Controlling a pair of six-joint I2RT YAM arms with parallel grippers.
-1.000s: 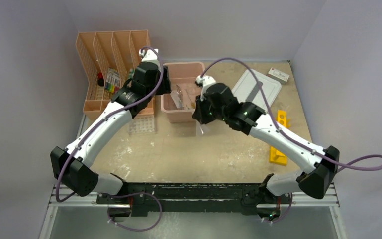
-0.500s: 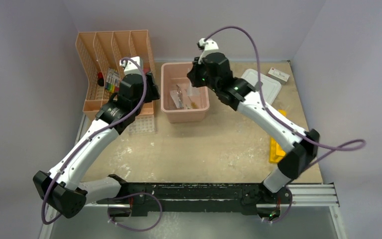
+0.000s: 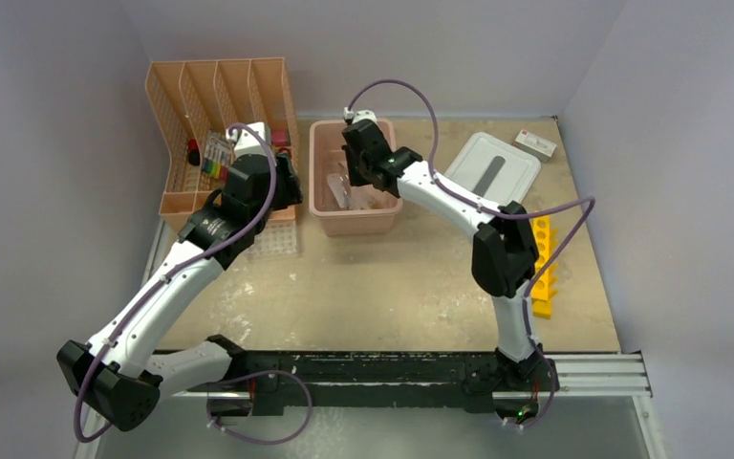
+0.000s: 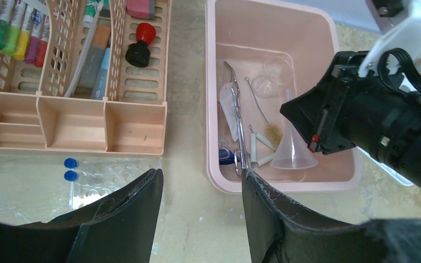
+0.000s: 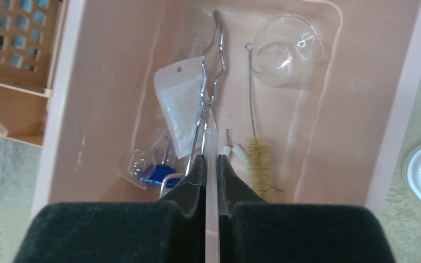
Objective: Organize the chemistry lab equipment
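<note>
My right gripper (image 5: 209, 159) hangs inside the pink bin (image 3: 354, 222), shut on the thin stem of a clear funnel (image 4: 295, 150). Under it in the bin lie metal forceps (image 5: 211, 71), a small clear bag (image 5: 178, 109), a clear blue-capped tube (image 5: 145, 170), a bristle brush (image 5: 257, 159) and a glass dish (image 5: 285, 46). My left gripper (image 4: 200, 175) is open and empty, above the table between the bin and the clear tube tray (image 4: 104, 175). The yellow holed rack (image 3: 540, 268) lies at the right.
The peach slotted organizer (image 3: 210, 105) with pens and markers stands at the back left, against the tube tray. The bin's white lid (image 3: 492, 167) lies at the back right, with a small white box (image 3: 535, 143) beyond it.
My right gripper has swung from the bin's front right corner down over the bin, carrying the funnel. My left gripper has drawn back left from the bin's left side.
</note>
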